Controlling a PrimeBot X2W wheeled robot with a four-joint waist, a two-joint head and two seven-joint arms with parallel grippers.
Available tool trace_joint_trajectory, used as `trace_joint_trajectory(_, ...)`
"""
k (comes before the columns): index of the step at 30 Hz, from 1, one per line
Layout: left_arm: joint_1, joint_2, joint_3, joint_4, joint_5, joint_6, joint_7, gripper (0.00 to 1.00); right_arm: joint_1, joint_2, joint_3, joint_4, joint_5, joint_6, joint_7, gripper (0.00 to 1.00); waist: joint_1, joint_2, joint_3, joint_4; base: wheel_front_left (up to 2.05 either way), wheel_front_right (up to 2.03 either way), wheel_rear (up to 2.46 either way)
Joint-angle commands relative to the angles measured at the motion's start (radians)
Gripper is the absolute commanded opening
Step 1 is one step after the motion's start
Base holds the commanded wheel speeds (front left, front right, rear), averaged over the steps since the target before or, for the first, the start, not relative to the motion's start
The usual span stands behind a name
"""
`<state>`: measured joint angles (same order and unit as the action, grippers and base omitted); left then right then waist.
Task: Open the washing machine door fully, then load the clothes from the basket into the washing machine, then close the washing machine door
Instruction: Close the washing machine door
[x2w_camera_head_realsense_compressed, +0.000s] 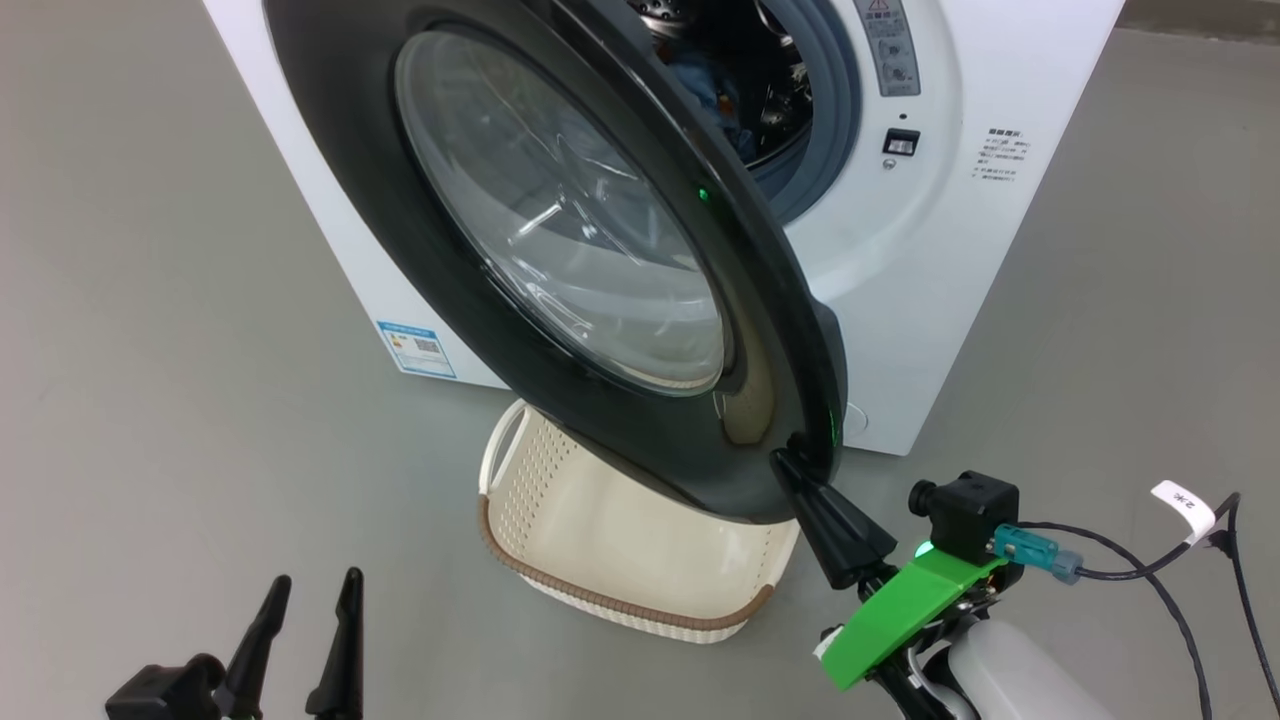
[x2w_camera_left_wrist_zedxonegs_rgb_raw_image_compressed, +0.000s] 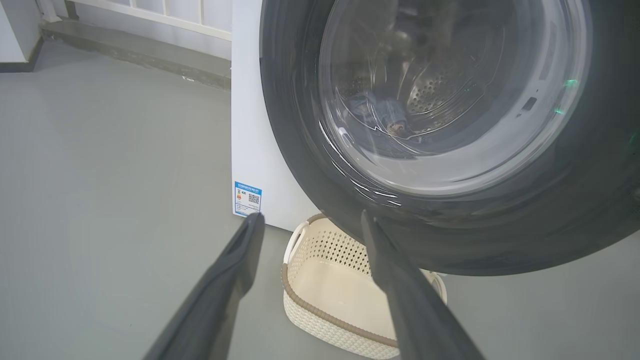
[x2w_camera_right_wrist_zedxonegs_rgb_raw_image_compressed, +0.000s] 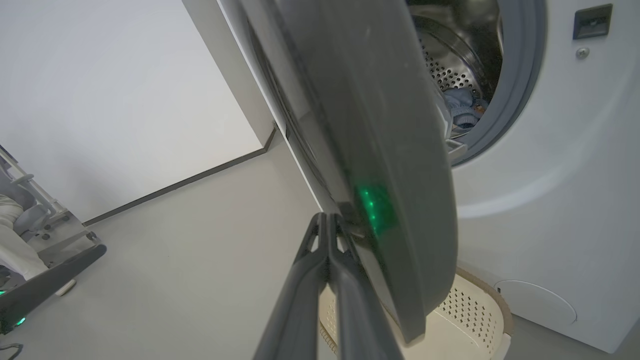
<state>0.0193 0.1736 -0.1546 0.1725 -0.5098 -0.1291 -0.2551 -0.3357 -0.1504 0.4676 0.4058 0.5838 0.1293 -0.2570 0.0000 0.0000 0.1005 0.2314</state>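
1 washing machine, 1 washing machine door, 1 basket, 2 tools. All on the grey floor.

Door: hinged on the robot's left side of the opening and swung out part-way, neither shut nor fully open. Outer face is turned toward the robot and its left. The free edge points toward the robot's right, and there is a gap to the drum on that side. The round disc stands upright.

Clothes: light-blue bundle inside the drum, low down, behind the grey gasket. It also shows through the door glass in the left wrist view. Can't count the pieces, they are bunched together.

Basket: on the floor just in front of the machine, under the door's lower rim, upright with the open side up. Its long axis runs roughly along the machine's front, with one handle at the end toward the blue label sticker. The bare cream inside shows; the far part is hidden by the door.

Right tool: fingers pressed together, gripping nothing, tips against the door's black rim at its lower free edge.

Left tool: fingers spread wide, holding nothing, well apart from door and basket, pointing toward the basket.
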Motion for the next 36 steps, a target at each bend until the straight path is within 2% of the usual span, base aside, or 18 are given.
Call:
trace_joint_trajectory(1,-0.046,0.014,0.033,-0.019,-0.004,-0.002,-0.007,1.00,-0.040,0.010,0.002,-0.021,-0.014,0.001,-0.005,0.00,0.0000,0.0000,0.004,0.001,0.00,0.00,0.00)
trace_joint_trajectory(19,-0.105,0.013,0.029,-0.040,-0.006,-0.002,-0.007,1.00,-0.142,-0.022,-0.125,-0.007,-0.055,0.001,-0.005,0.00,0.0000,0.0000,0.100,0.014,0.00,0.00,0.00)
trace_joint_trajectory(36,-0.221,-0.001,-0.031,-0.055,-0.017,-0.002,-0.007,1.00,-0.352,-0.065,-0.272,0.052,-0.113,0.001,-0.005,0.00,0.0000,0.0000,0.227,0.077,0.00,0.00,0.00)
